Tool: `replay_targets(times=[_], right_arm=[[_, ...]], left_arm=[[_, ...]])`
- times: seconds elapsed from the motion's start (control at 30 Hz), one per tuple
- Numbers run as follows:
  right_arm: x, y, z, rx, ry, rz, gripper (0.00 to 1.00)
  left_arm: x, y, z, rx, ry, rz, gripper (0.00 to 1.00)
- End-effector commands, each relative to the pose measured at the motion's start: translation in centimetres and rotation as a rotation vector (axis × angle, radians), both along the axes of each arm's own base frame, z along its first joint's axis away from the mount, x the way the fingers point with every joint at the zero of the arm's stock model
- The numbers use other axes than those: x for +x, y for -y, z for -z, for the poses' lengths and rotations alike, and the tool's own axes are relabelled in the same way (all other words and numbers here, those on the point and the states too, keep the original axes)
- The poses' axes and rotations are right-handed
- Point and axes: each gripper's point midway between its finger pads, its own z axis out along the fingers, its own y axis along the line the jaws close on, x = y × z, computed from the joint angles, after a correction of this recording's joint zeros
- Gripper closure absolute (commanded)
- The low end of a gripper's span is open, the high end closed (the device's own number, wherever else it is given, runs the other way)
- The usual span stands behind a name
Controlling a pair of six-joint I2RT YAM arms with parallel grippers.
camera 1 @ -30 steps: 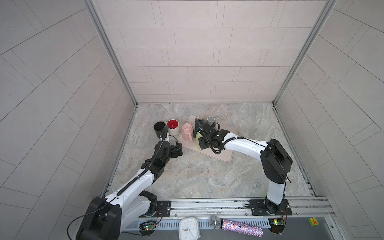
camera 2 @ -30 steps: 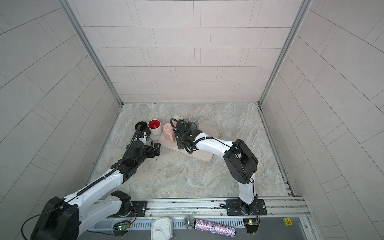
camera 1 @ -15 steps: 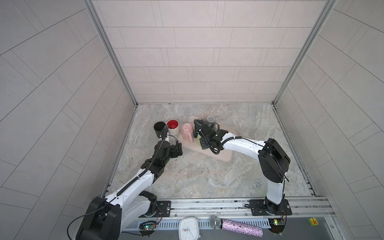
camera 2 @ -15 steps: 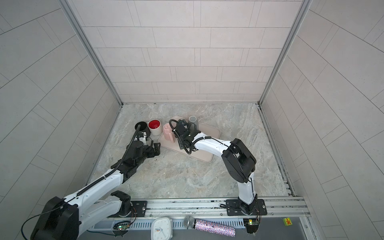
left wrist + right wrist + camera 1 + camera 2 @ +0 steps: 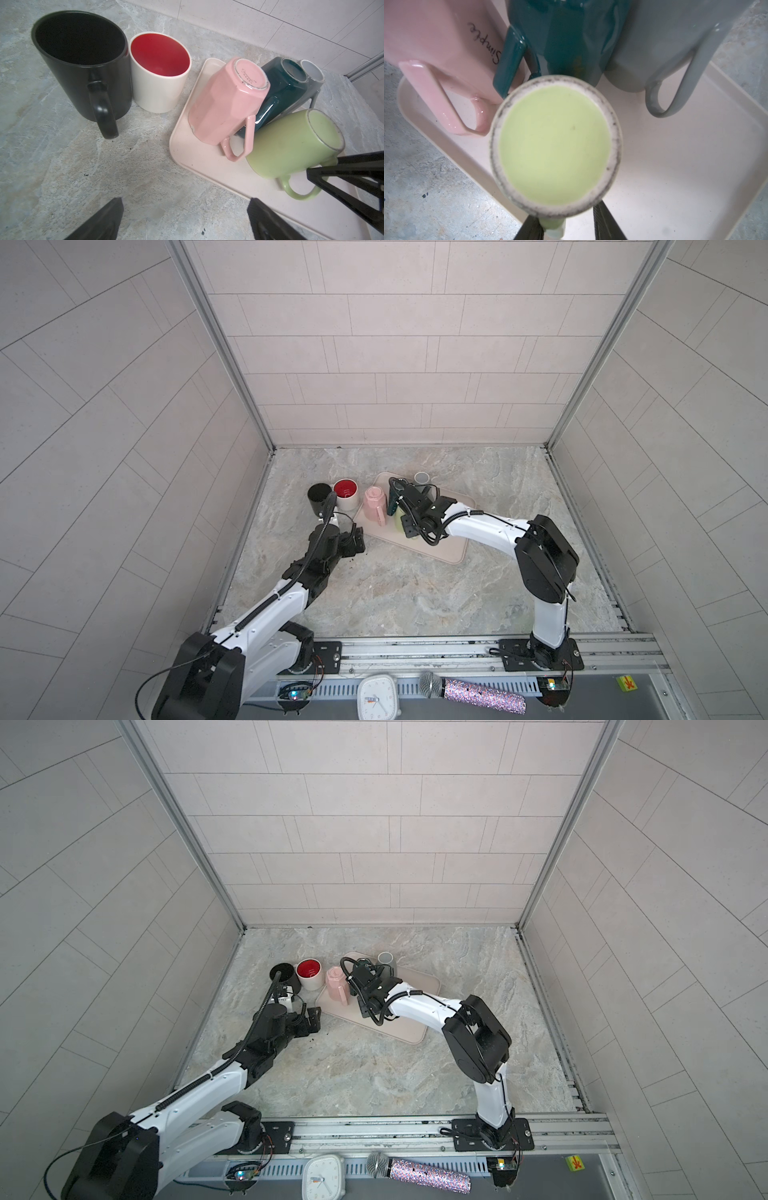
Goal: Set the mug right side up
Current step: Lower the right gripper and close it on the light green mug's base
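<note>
R tool (image 5: 566, 220) closer, astride green mug (image 5: 554, 145) handle

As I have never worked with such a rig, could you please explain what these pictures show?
Two robot arms work at a marbled table, each ending in a two-fingered gripper. Both top views look down on the whole scene; each wrist view comes from a camera on one arm, looking ahead of its gripper. On the table stand a black mug and a white mug with a red inside, both upright. Beside them a beige tray holds, upside down, a pink mug, a teal mug, a grey mug and a green mug. The left gripper hangs open over bare table, holding nothing. The right gripper straddles the green mug's handle, jaws open: one finger seems to touch it, the other stands apart.
</note>
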Motion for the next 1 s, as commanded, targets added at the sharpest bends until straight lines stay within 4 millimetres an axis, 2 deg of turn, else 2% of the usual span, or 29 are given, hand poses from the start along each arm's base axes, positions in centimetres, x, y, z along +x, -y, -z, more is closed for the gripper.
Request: replay_targets(times=[0.0,0.5,0.57,0.77,0.9,0.97], right_arm=[[0.2,0.2,0.2,-0.023,-0.020,-0.002,0.62],[1.1,0.2,1.3,-0.089,-0.041,-0.013,0.66],[1.2,0.2,1.4,-0.090,-0.041,-0.012,0.70],[1.4,0.4,1.9,-0.092,-0.054,-0.007,0.73],[1.4,0.4,1.9,-0.090,-0.056,-0.007,0.81],[1.4,0.5,2.0,-0.091,-0.058,-0.005,0.82]], left_arm=[[0.1,0.0,0.0,0.001,0.015,-0.006,0.00],[0.1,0.4,-0.1,-0.004,0.024,0.008,0.00],[0.1,0.4,-0.2,-0.005,0.026,0.008,0.00],[0.1,0.4,-0.2,-0.005,0.026,0.010,0.00],[0.1,0.4,-0.2,-0.007,0.025,0.009,0.00],[0.1,0.4,-0.1,-0.006,0.025,0.009,0.00]])
